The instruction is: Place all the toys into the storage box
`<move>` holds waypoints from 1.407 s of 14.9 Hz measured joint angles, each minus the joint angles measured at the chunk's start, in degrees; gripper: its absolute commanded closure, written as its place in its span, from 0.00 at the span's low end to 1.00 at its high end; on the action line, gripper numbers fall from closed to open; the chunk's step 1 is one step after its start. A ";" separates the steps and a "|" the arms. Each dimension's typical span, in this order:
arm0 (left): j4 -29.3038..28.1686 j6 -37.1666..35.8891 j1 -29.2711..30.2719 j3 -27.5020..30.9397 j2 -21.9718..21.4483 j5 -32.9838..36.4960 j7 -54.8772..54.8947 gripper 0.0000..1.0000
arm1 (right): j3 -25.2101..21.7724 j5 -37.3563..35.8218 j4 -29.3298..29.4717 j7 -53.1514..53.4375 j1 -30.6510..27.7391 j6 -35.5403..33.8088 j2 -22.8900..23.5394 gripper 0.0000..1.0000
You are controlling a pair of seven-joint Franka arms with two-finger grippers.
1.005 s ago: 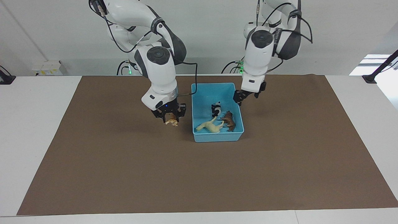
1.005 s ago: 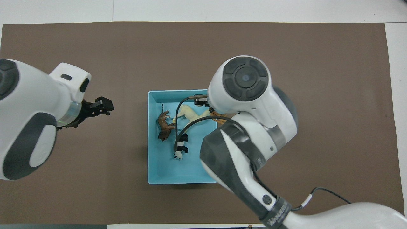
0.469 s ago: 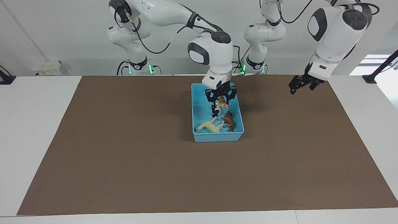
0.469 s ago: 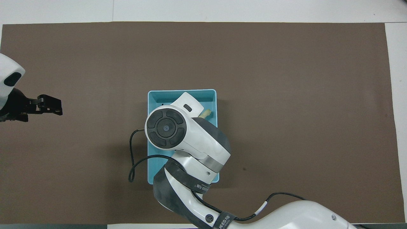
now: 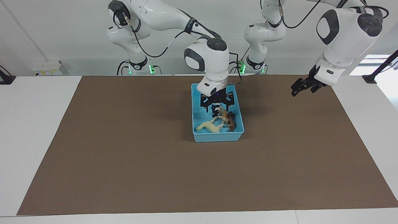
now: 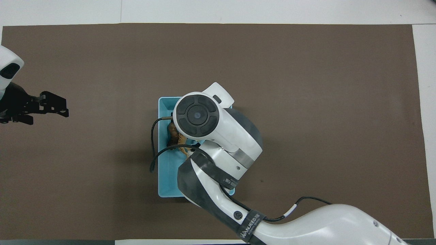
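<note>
The light blue storage box sits mid-table on the brown mat; it also shows in the overhead view. In it lie the cream horse and the brown lion. The orange tiger lies in the box against the lion, just under my right gripper, which is open over the box. The panda is mostly hidden by that gripper. In the overhead view my right arm covers most of the box; the lion peeks out. My left gripper waits in the air over the mat at the left arm's end.
The brown mat covers most of the white table. The left gripper also shows in the overhead view, far from the box. The right arm's cable hangs over the box's rim.
My right gripper carried the tiger from beside the box to over it, then opened; the tiger now lies in the box. My left gripper drew away from the box to the mat's end.
</note>
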 measured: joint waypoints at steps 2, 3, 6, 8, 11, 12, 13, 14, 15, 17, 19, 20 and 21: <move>-0.01 -1.94 -1.18 1.73 0.01 -0.05 0.35 0.00 | -0.47 -0.49 0.13 -4.90 -5.01 -0.55 -1.66 0.00; -0.01 -2.11 -1.41 2.17 0.01 -0.08 0.79 0.00 | -0.59 -0.54 0.14 -10.04 -8.32 -0.63 -2.45 0.00; 0.02 0.09 -2.15 2.27 0.01 -0.13 1.12 0.00 | -0.78 -0.49 0.17 -21.21 -18.89 -0.63 -3.82 0.00; 0.02 0.20 -2.60 2.12 0.04 -0.13 1.22 0.00 | -0.78 -0.47 0.18 -23.27 -24.57 -0.99 -4.35 0.00; 0.02 0.18 -2.75 2.03 0.08 -0.13 1.45 0.00 | -0.71 0.33 0.49 -25.08 -29.17 -8.86 -6.41 0.00; 0.02 0.18 -2.75 2.03 0.08 -0.13 1.50 0.00 | -0.70 1.65 0.63 -26.11 -29.81 -12.37 -7.68 0.00; 0.02 0.16 -2.75 2.03 0.08 -0.13 1.53 0.00 | -0.82 3.38 0.70 -27.46 -30.35 -15.69 -9.29 0.00; 0.03 0.11 -2.75 2.03 0.07 -0.13 1.56 0.00 | -1.43 4.98 0.71 -28.99 -30.68 -18.83 -11.20 0.00; 0.05 0.08 -2.75 2.01 0.07 -0.13 1.63 0.00 | -2.72 6.44 0.70 -30.90 -30.74 -21.67 -13.21 0.00; 0.11 -0.02 -2.76 1.81 0.06 -0.13 1.72 0.00 | -7.42 9.28 0.51 -36.54 -29.82 -26.36 -17.00 0.00; 0.51 -0.44 -2.75 1.64 0.01 -0.13 1.77 0.00 | -16.07 11.93 -0.46 -41.40 -25.25 -29.08 -20.17 0.00; 1.04 -0.50 -2.74 1.43 -0.01 -0.13 1.85 0.00 | -20.26 12.81 -1.53 -42.89 -22.58 -29.49 -21.54 0.00; 1.57 -0.51 -2.75 1.10 -0.08 -0.10 1.97 0.00 | -23.25 13.19 -3.09 -43.97 -20.70 -29.73 -22.97 0.00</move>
